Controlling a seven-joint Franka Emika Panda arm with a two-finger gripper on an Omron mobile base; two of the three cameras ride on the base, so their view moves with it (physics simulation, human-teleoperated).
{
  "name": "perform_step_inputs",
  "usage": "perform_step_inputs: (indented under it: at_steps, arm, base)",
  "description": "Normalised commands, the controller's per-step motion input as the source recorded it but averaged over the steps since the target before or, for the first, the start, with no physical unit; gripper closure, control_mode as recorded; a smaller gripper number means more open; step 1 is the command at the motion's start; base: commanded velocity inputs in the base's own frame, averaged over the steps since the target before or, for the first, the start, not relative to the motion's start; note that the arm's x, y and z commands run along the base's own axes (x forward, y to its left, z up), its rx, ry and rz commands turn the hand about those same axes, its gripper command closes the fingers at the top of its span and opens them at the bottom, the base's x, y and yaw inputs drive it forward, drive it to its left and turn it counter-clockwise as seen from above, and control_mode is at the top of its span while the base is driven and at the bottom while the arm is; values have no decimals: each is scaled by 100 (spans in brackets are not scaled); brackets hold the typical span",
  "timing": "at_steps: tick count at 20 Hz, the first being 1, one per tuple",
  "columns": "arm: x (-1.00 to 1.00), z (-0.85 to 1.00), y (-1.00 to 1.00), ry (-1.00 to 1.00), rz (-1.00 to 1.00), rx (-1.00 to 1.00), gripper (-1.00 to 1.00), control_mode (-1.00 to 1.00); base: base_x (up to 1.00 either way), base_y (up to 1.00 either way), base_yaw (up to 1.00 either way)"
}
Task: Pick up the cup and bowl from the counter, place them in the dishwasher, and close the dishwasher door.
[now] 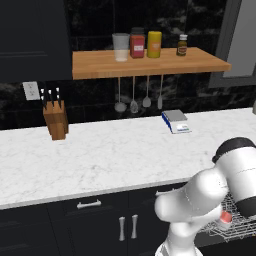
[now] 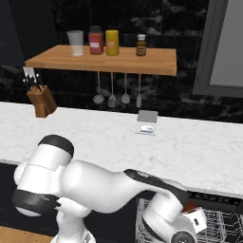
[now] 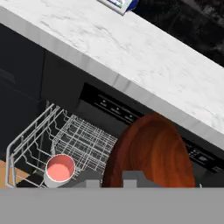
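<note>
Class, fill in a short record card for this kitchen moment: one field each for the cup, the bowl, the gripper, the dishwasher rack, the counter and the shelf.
cup: upright in the wire rack, pink inside facing up
bowl: red-brown, held at the gripper, above the rack
gripper: shut on the bowl's rim
dishwasher rack: pulled out below the control strip
counter: white marble, carrying a knife block and a kitchen scale
shelf: wooden, with a tumbler, jars and a small bottle

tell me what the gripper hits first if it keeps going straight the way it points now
Probably the dishwasher: the gripper, shut on the bowl, points at its wire rack and control strip, though depth is unclear.
</note>
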Motion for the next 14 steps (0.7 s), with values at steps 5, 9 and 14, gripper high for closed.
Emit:
perform_step_inputs:
  at_steps: [5,9,14]
  arm:
    - [-93,-36,2,-5,47,-9,100,-100]
    - [-39,-61,18,0,41,-19,100,-100]
    - [11,-73,56,-7,27,-21,100,-100]
  base:
    - [0,0,0]
    - [0,0,0]
    - [0,0,0]
